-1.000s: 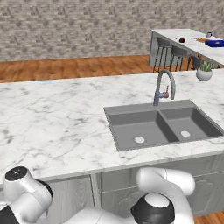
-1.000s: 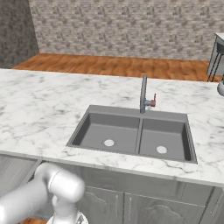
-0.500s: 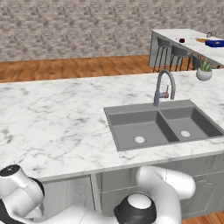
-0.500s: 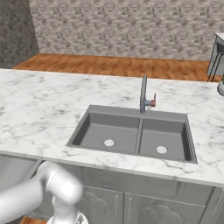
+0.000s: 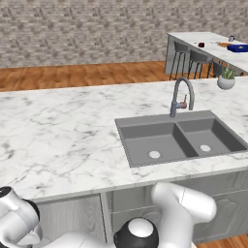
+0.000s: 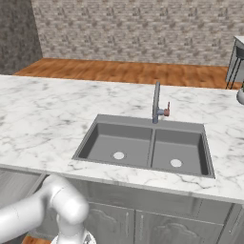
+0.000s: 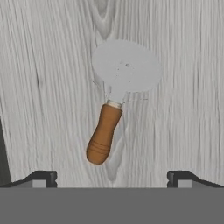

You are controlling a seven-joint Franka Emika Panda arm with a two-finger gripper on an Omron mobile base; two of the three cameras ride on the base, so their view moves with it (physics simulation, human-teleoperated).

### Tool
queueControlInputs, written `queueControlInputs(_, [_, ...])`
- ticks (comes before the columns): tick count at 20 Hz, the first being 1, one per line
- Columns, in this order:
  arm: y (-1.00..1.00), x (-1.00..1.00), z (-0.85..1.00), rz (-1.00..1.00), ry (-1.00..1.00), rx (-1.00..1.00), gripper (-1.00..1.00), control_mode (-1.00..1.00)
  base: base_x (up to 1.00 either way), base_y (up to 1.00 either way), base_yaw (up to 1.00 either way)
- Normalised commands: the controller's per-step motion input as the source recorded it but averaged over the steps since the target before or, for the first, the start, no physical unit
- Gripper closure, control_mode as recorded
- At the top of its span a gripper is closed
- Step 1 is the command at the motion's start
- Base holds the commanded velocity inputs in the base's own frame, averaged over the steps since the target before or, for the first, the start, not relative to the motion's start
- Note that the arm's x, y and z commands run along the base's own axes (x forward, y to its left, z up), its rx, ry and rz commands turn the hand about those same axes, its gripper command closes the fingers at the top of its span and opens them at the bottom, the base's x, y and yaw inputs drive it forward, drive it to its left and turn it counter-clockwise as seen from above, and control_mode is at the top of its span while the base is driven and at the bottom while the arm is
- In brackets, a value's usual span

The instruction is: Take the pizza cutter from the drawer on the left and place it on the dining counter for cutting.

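Your hand (image 7: 112, 178) is standing wide and empty; the pizza cutter (image 7: 114, 101) is lying just above centre, handle pointing lower left, wheel upper right.

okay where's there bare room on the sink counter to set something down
The widest free patch is the marble counter left of the sink, running back to its far edge. A narrower strip lies behind the faucet. The right end is tighter, with a small potted plant.

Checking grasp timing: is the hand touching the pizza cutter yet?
Apart. Hand view: both fingertips sit wide of the pizza cutter, pale wood showing between.
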Motion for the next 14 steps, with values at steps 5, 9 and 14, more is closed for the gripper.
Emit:
queueControlInputs(5, [0.15,0.08,-0.05,0.00,0.00,0.00,-1.00,-1.00,0.00,0.00,0.00])
queueControlInputs(9, [0.02,0.09,-0.08,0.00,0.00,0.00,-1.00,-1.00,0.00,0.00,0.00])
queueControlInputs(14, [0.00,0.05,-0.15,0.01,0.00,0.00,-1.00,-1.00,0.00,0.00,0.00])
